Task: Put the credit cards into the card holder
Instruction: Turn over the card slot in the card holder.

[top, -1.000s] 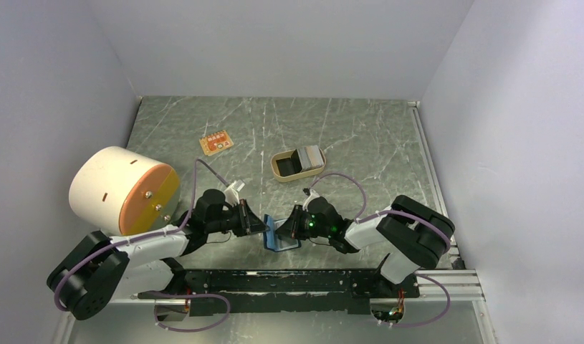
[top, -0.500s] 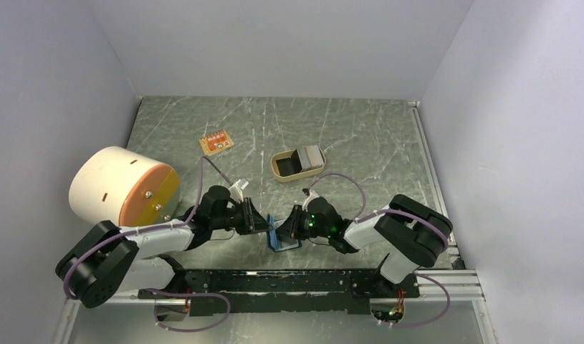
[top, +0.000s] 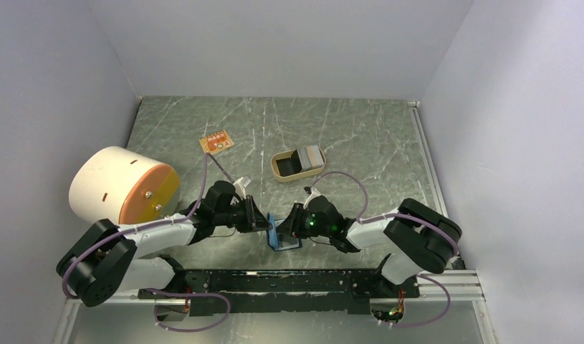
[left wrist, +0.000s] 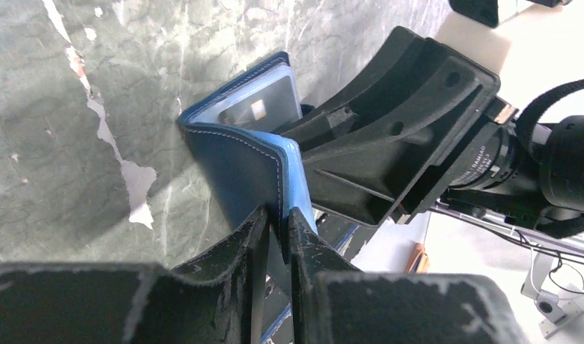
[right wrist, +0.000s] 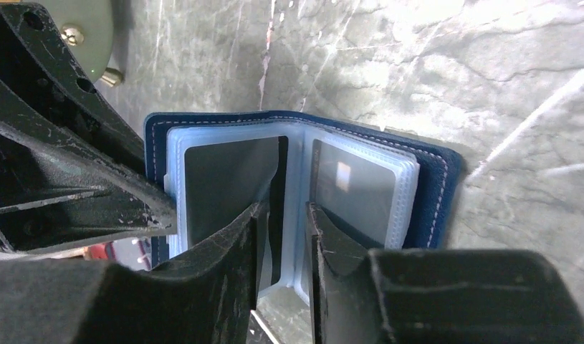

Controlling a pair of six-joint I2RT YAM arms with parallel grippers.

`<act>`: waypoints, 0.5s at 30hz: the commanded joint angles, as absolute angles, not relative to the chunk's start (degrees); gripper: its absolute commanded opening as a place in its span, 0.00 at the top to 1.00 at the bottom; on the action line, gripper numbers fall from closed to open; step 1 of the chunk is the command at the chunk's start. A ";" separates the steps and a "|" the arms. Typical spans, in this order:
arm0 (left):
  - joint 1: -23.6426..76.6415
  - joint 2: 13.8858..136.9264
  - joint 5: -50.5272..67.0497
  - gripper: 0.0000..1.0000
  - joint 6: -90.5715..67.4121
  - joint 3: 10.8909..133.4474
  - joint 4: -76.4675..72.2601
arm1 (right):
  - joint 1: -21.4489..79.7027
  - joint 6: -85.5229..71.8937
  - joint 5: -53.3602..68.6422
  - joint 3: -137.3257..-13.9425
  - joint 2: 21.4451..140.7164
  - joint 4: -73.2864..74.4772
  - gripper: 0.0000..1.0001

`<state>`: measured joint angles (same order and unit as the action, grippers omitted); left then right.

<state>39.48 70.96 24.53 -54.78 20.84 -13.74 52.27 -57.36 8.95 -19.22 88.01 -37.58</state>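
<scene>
Our left gripper (left wrist: 278,217) pinches the card holder (left wrist: 228,165) by its cover — our right gripper (right wrist: 284,213) opens at an inner sleeve (right wrist: 294,172).

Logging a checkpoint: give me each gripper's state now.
Left gripper: closed, pinching the holder by its cover edge.
Right gripper: partly open at one of the holder's clear inner sleeves.

overhead view from behind looking down, wrist views close, all share the card holder (right wrist: 436,193)
</scene>
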 commanded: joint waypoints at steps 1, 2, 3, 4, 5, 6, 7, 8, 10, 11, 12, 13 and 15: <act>39.83 72.83 19.83 0.80 -52.55 21.93 -8.43 | 52.65 -54.78 4.47 -19.77 84.53 -29.42 0.67; 39.84 73.12 19.78 0.81 -52.49 22.15 -8.29 | 52.66 -54.59 4.06 -19.82 83.78 -28.55 0.66; 39.92 73.34 19.66 0.81 -52.47 22.35 -8.14 | 52.65 -54.53 3.64 -19.86 83.08 -27.73 0.65; 39.97 73.65 19.60 0.81 -52.39 22.60 -8.05 | 52.67 -54.45 3.25 -19.93 82.47 -26.90 0.64; 40.06 73.84 19.50 0.81 -52.37 22.73 -8.00 | 52.67 -54.30 2.91 -19.95 81.74 -26.15 0.63; 40.12 74.02 19.43 0.81 -52.34 22.76 -8.00 | 52.72 -54.24 2.64 -19.95 80.91 -25.66 0.62; 40.24 74.20 19.44 0.81 -52.38 22.94 -7.98 | 52.68 -54.23 2.38 -19.76 80.22 -25.25 0.61; 40.27 74.38 19.50 0.81 -52.32 22.98 -8.05 | 52.66 -54.25 2.26 -19.58 79.50 -25.15 0.60; 40.34 74.64 19.66 0.81 -52.25 23.18 -8.34 | 52.66 -54.15 2.14 -19.35 78.91 -25.29 0.58; 40.41 74.80 19.63 0.81 -52.27 23.35 -8.44 | 52.69 -53.96 2.00 -19.39 79.03 -25.20 0.58; 40.47 74.95 19.74 0.82 -52.29 23.53 -8.49 | 52.67 -53.89 2.10 -19.45 79.50 -25.21 0.59; 40.55 75.23 19.84 0.81 -52.22 23.77 -8.59 | 52.66 -53.92 2.44 -19.45 80.18 -25.72 0.61; 40.66 75.54 20.42 0.81 -52.21 24.14 -8.97 | 52.66 -54.34 3.41 -19.20 81.54 -27.52 0.66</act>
<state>40.01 74.65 20.95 -53.36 22.13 -9.50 52.49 -54.85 3.62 -19.40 79.92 -26.96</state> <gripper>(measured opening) 0.188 0.375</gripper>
